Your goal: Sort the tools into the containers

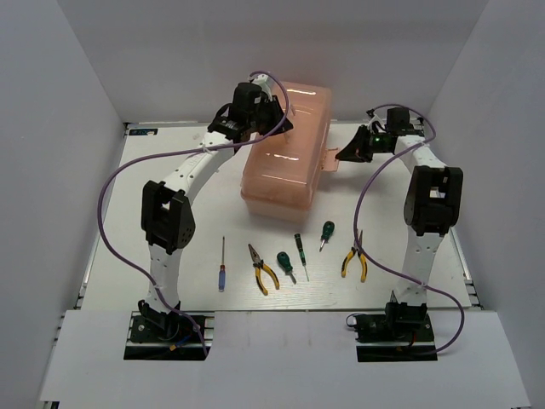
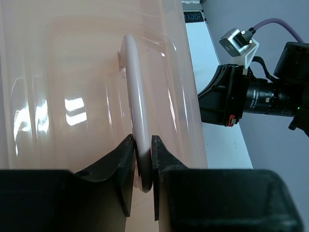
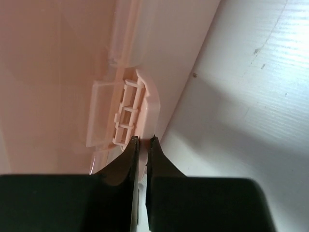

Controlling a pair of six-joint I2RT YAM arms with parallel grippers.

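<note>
A: From above, where does the toolbox (image 1: 285, 162) sit?

B: At the far middle of the table (image 1: 213, 217), lid down. Its pink walls are too cloudy to show any contents. All six tools lie loose in a row nearer the arm bases: purple screwdriver (image 1: 221, 271), pliers (image 1: 262, 269), stubby green screwdriver (image 1: 285, 262), slim black-green screwdriver (image 1: 301, 254), second stubby screwdriver (image 1: 326, 233), second pliers (image 1: 355, 260).

A: And the left wrist view?

B: The left gripper (image 2: 143, 162) is pinched tight around the lid handle (image 2: 136, 96), with one finger touching each side. The right arm's wrist camera (image 2: 256, 96) shows just beside the box.

A: The right wrist view?

B: The right gripper (image 3: 143, 145) is clamped on the lower edge of the side latch (image 3: 130, 106), with only a sliver between its fingers. Bare table lies to the right of the box wall.
</note>
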